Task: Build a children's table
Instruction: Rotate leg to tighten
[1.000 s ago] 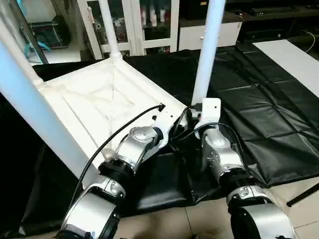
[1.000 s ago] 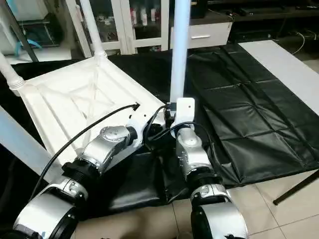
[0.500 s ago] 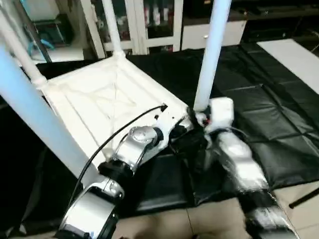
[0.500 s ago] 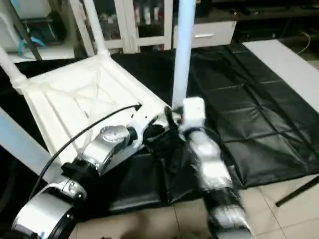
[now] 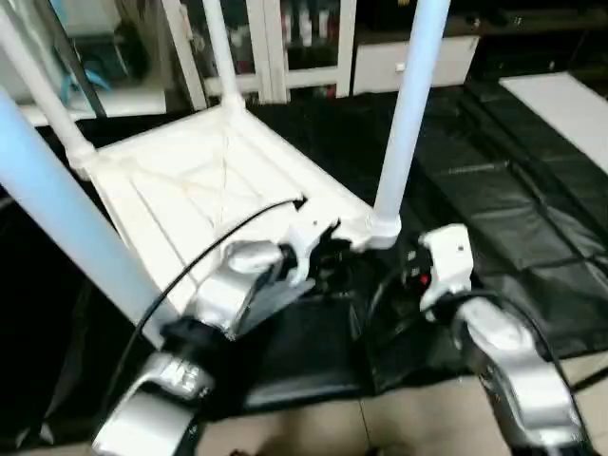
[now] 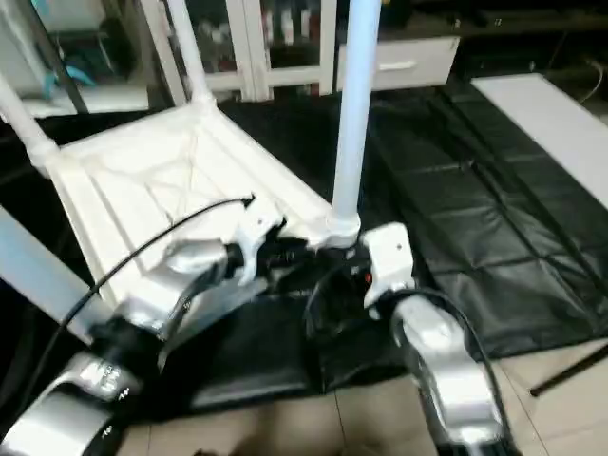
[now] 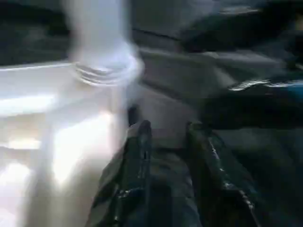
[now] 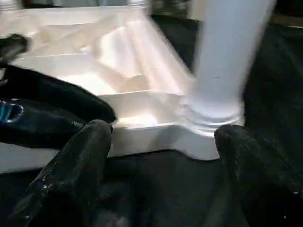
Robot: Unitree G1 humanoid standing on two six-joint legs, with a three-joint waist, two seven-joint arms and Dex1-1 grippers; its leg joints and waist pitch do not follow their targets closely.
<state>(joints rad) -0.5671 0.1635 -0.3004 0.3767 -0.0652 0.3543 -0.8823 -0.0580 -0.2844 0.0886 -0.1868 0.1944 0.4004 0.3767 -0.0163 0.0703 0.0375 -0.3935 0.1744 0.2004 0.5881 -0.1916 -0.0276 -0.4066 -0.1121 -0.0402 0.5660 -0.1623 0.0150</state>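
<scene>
Right gripper (image 8: 161,142) withdrawn from near-corner leg (image 5: 404,123); fingers (image 8: 80,156) wide apart, empty. Left gripper (image 7: 165,142) slightly parted, holding nothing. Tabletop (image 5: 190,180) inverted on black worktop (image 5: 513,218), all four legs upright in sockets. Assembly judged near complete.

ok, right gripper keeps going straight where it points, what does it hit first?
Probably the foot of the near leg in its tabletop corner socket. The right gripper is open and faces it; depth is unclear.
</scene>
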